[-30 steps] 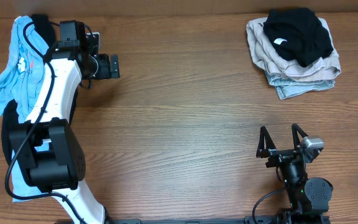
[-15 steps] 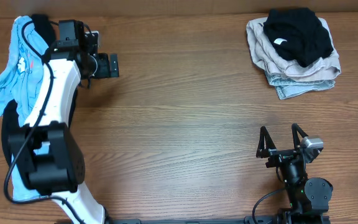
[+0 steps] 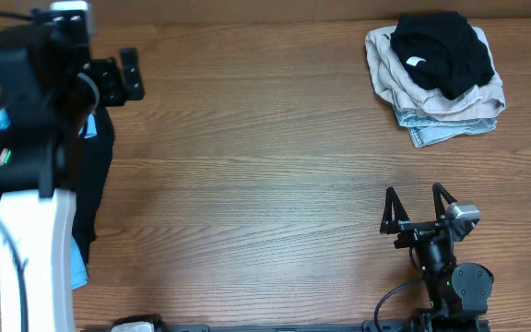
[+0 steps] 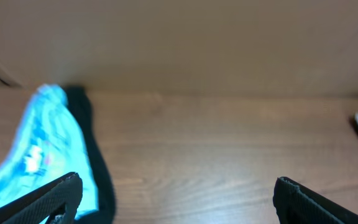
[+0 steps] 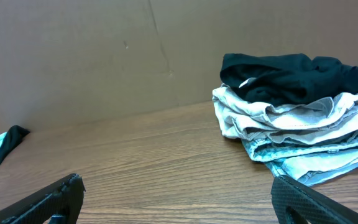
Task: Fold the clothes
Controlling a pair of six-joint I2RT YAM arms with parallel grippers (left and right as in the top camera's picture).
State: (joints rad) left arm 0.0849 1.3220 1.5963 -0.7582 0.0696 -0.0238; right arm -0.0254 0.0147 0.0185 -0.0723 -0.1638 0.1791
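no writing, brand, number or sign could be read anywhere. the light blue t-shirt carried a small red and white print, too blurred to make out as letters. a little white tag showed on the black shirt, but nothing on it was legible.
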